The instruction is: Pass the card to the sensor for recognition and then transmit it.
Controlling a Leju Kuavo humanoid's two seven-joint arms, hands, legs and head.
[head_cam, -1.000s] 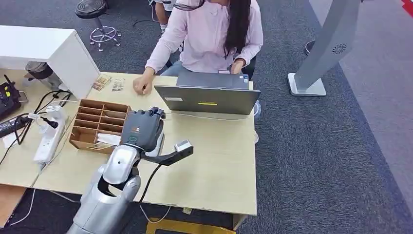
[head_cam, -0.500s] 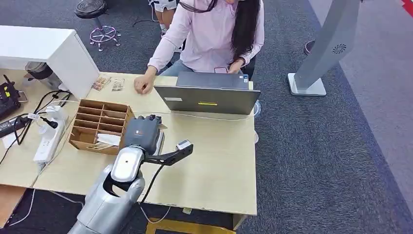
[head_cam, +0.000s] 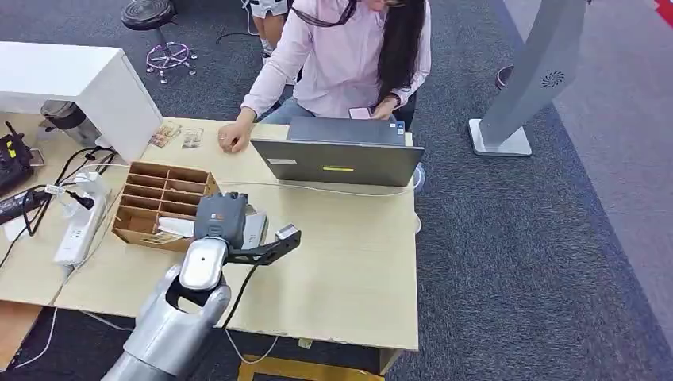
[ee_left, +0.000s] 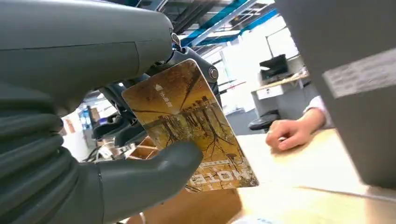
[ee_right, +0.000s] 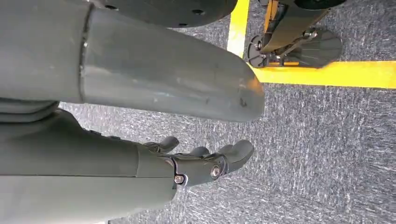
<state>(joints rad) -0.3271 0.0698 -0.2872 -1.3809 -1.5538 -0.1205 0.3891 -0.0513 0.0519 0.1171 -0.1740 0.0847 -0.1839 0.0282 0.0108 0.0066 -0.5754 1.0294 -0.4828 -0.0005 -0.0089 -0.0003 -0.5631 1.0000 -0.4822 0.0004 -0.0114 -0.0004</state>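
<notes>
The left hand (head_cam: 221,218) hangs over the table (head_cam: 349,270) just beside the box (head_cam: 163,204), on the side of it nearer the laptop (head_cam: 339,159). In the left wrist view the thumb and the darker fingers (ee_left: 187,53) pinch the card (ee_left: 189,126) between them: the thumb presses on its printed face and the fingers lie behind its upper edge. The card is golden brown with a picture of bare trees and pale lettering along one edge (partly covered by the thumb), and it stands tilted in the hand, clear of the table. Under the hand, next to the box, lies a flat pale device (head_cam: 254,230); whether the card touches it I cannot tell.

The box is brown cardboard, divided into compartments, with a white slip in the compartment nearest the hand. Beyond the box, behind the laptop, sits a person in a pink shirt (head_cam: 341,55), with one hand (head_cam: 232,140) resting on the table near two small cards (head_cam: 178,136) and the other holding a phone. On the far side of the box from the laptop lie a white power strip (head_cam: 79,226) and black cables.

The right hand (ee_right: 205,163) hangs over grey carpet (ee_right: 327,154) crossed by yellow tape; its fingers are loosely apart, lightly curved, and hold nothing.
</notes>
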